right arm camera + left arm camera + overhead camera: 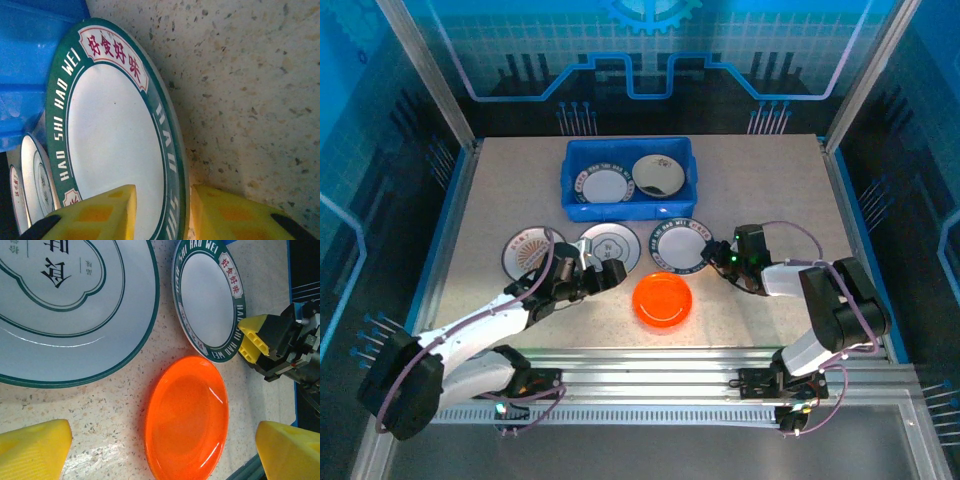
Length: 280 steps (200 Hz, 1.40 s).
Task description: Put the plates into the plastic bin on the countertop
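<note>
**Lining up a pinch on the green-rimmed plate**

Judged as partway through loading, with a patterned-rim plate (pixel 605 186) and a pale dish (pixel 657 174) lying abreast in the plastic bin (pixel 630 209) at the far middle of the countertop (pixel 500 180). Four plates left out nearer the front edge.

Straddling the right rim of the green-rimmed plate (pixel 115 135) with the right gripper (pixel 718 256). Jaws apart, one of the yellow fingers (pixel 100 217) over the plate's face and the other on bare stone outside it. Not visibly pinched shut.

Next, most likely: closing on that rim, lifting clear of the orange plate (pixel 662 300) close by, then stacking onto a dish in the bin.

Reaching low from the near right corner with the right arm, elbow folded, wrist pointing left. Stretching flat from the near left corner with the left arm. Holding the left gripper (pixel 615 272) wide open at the near edge of the grey-white plate (pixel 610 243), facing the orange plate.
</note>
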Available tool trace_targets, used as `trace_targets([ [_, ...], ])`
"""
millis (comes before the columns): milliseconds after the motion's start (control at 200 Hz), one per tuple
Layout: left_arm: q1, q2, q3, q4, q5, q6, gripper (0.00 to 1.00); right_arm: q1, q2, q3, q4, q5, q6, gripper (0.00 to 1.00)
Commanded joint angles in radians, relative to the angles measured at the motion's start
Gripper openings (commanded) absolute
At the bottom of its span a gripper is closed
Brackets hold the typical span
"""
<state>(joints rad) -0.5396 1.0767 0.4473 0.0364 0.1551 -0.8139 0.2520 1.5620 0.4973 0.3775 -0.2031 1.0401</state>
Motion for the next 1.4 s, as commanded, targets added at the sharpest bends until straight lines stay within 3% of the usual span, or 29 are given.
trace_targets([
  [0,-0.003,0.018,0.027,0.028,0.018,0.007,0.95,-0.009,0.023,-0.005,0.048,-0.012,0.017,0.33],
  [360,-0.003,0.072,0.048,0.043,0.031,0.010,0.96,-0.010,0.044,-0.014,0.056,-0.008,0.024,0.28],
  [500,-0.003,0.080,0.053,0.043,0.030,0.010,0.95,-0.023,0.056,-0.048,0.131,-0.029,0.064,0.13],
  [570,-0.002,0.083,0.058,0.039,0.031,0.013,0.95,-0.038,0.053,-0.066,0.162,-0.044,0.087,0.00],
  [740,-0.002,0.088,0.079,0.033,0.027,0.026,0.96,-0.086,-0.048,-0.112,0.137,-0.048,0.106,0.00],
  [850,-0.001,0.105,0.101,0.032,0.028,0.037,0.96,-0.134,-0.184,-0.125,0.017,-0.058,0.084,0.00],
  [1121,0.000,0.180,0.158,0.078,0.048,0.038,0.96,-0.226,-0.654,-0.034,-0.531,-0.035,-0.111,0.00],
  [1231,0.001,0.207,0.169,0.144,0.067,0.005,0.95,-0.234,-0.731,0.027,-0.681,-0.104,-0.176,0.00],
  [1396,0.001,0.252,0.206,0.224,0.137,-0.019,0.93,-0.226,-0.767,0.046,-0.725,-0.247,-0.180,0.00],
])
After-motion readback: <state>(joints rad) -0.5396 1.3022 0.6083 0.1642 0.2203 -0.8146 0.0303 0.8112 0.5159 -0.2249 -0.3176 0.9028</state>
